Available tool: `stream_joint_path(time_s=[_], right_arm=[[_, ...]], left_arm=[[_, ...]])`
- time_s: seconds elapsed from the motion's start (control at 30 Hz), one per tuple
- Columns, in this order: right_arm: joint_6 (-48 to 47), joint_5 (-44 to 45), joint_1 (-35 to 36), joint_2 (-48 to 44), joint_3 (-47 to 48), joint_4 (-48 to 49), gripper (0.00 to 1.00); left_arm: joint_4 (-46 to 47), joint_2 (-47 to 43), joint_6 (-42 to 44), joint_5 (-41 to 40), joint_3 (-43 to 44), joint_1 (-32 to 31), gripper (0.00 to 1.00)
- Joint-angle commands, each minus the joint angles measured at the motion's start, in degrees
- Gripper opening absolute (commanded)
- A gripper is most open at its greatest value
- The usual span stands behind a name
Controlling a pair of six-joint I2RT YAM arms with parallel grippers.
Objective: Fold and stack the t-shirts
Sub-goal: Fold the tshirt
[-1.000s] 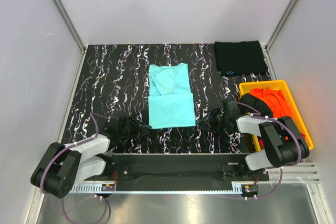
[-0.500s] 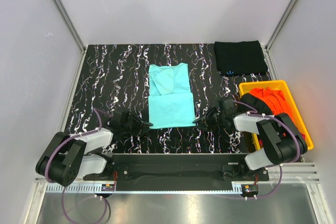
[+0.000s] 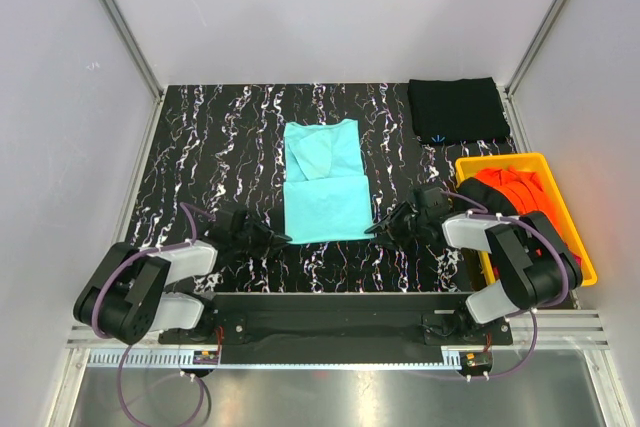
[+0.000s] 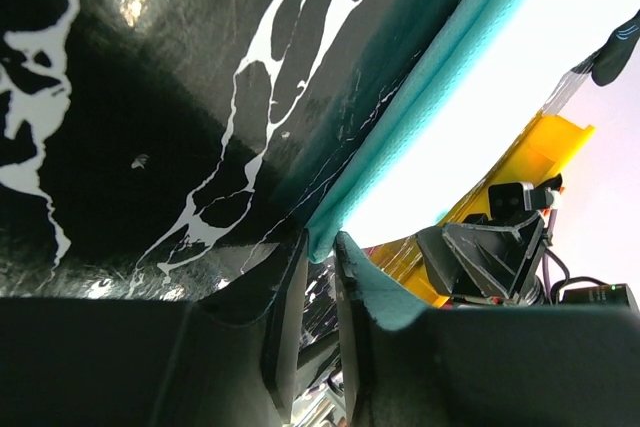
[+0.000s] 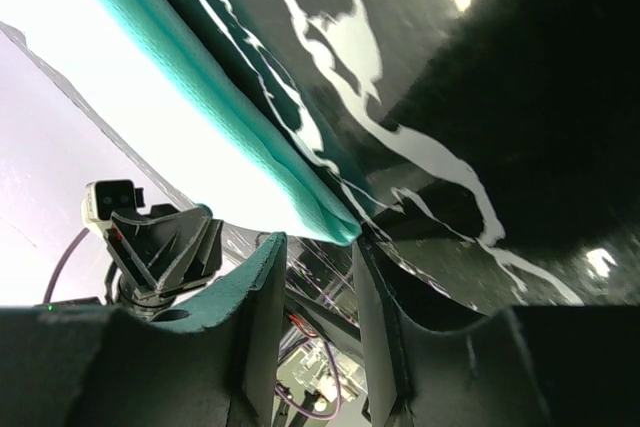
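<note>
The light teal t-shirt lies partly folded in the middle of the table, its lower half doubled over. My left gripper is at its near left corner, my right gripper at its near right corner. In the left wrist view the jaws stand narrowly apart with the teal corner between their tips. In the right wrist view the jaws are open, and the teal corner touches one tip. A folded black t-shirt lies at the back right. An orange t-shirt fills the bin. No magenta shirt shows.
The yellow plastic bin stands at the right edge, close behind my right arm. The black marbled table is walled in by grey panels at the left, back and right.
Both grippers have moved only slightly at the teal shirt's near corners. The shirts have not moved.
</note>
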Motion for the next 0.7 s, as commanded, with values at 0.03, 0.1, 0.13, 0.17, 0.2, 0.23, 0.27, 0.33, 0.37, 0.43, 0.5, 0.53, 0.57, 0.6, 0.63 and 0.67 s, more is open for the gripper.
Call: stream_joint_path(time_s=[0.03, 0.1, 0.13, 0.17, 0.2, 0.23, 0.27, 0.33, 0.37, 0.43, 0.5, 0.53, 0.57, 0.6, 0.63, 0.67], right_arm=[[-0.9, 6.0, 0.5, 3.3, 1.5, -1.7, 0.4], [-0.9, 5.9, 0.1, 3.9, 1.8, -1.7, 0.4], [-1.0, 6.0, 0.0, 4.2, 1.8, -1.7, 0.4], [-1.0, 6.0, -0.1, 4.1, 1.7, -1.7, 0.4], [-1.0, 6.0, -0.2, 4.2, 1.6, -1.7, 0.4], [-1.1, 6.0, -0.3, 4.0, 1.5, -1.7, 0.39], [-1.2, 6.0, -0.4, 4.0, 1.5, -1.7, 0.37], [-1.1, 6.1, -0.8, 3.9, 1.2, -1.7, 0.31], [-1.1, 6.0, -0.8, 4.0, 1.2, -1.6, 0.24], [-1.3, 5.8, -0.8, 4.4, 1.2, -1.6, 0.13], [-1.7, 5.3, -0.8, 4.5, 1.3, -1.6, 0.0], [-1.9, 5.2, -0.9, 4.4, 1.5, -1.5, 0.0], [-2.1, 4.9, -0.8, 4.4, 1.6, -1.6, 0.0], [-2.4, 4.7, -0.8, 4.2, 1.9, -1.9, 0.0], [-3.2, 4.5, -0.8, 3.9, 2.1, -2.4, 0.0], [-3.8, 4.3, -0.8, 3.8, 2.5, -3.1, 0.0]], left_arm=[[-3.1, 2.1, 2.7, -2.8, -0.4, 0.7, 0.22], [-3.1, 2.3, 2.9, -2.6, -0.1, 0.7, 0.21], [-3.3, 2.3, 3.2, -2.5, 0.0, 0.9, 0.21], [-3.4, 2.4, 3.4, -2.5, 0.1, 1.0, 0.2], [-3.9, 2.4, 3.7, -2.5, 0.2, 1.1, 0.2], [-4.0, 2.4, 3.8, -2.4, 0.2, 1.4, 0.2], [-3.9, 2.5, 3.9, -2.2, 0.1, 1.5, 0.19], [-3.4, 2.5, 3.9, -2.1, 0.1, 1.9, 0.17], [-3.0, 2.5, 4.0, -1.9, 0.1, 1.9, 0.13], [-2.6, 3.0, 4.2, -1.7, 0.4, 2.0, 0.09], [-2.4, 3.5, 4.5, -1.3, 1.1, 2.0, 0.0], [-2.5, 3.9, 4.5, -1.0, 1.4, 2.0, 0.0], [-2.6, 4.4, 4.6, -0.7, 2.0, 2.0, 0.0], [-2.6, 4.5, 4.7, -0.2, 2.2, 2.0, 0.0], [-2.5, 4.5, 4.9, 0.1, 2.4, 2.0, 0.0], [-2.3, 4.1, 4.9, 0.3, 2.6, 2.0, 0.0]])
